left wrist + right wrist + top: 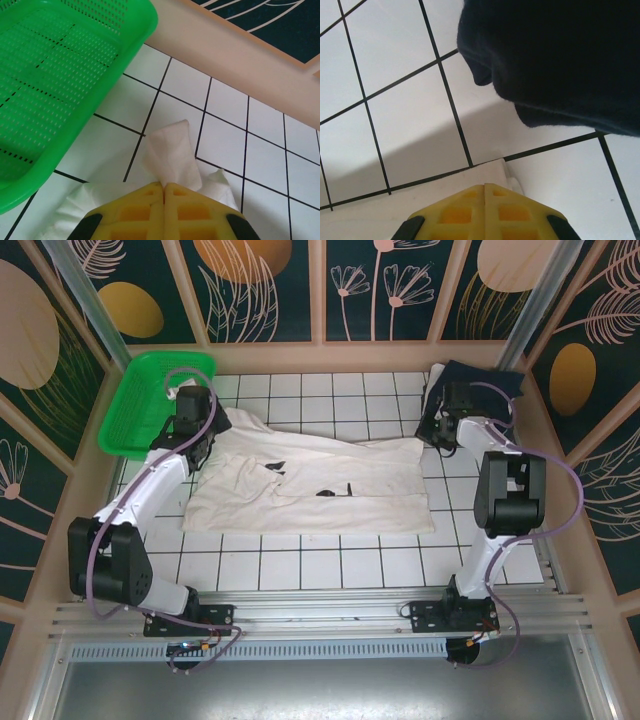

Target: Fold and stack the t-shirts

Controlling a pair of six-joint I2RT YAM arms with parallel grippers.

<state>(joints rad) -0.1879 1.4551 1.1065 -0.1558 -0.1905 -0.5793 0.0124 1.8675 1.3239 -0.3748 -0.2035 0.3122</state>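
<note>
cream t-shirt spread, corners between both jaws

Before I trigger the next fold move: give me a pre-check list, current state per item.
1. left gripper shut on a corner of the cream t-shirt: ok.
2. right gripper shut, cream cloth looks pinched at its tips: ok.
3. cream t-shirt lying flat: not ok, creased across the middle.
4. navy t-shirt apart from right gripper: ok, bunched in the far right corner.
5. green basket apart from the cream cloth: ok.
</note>
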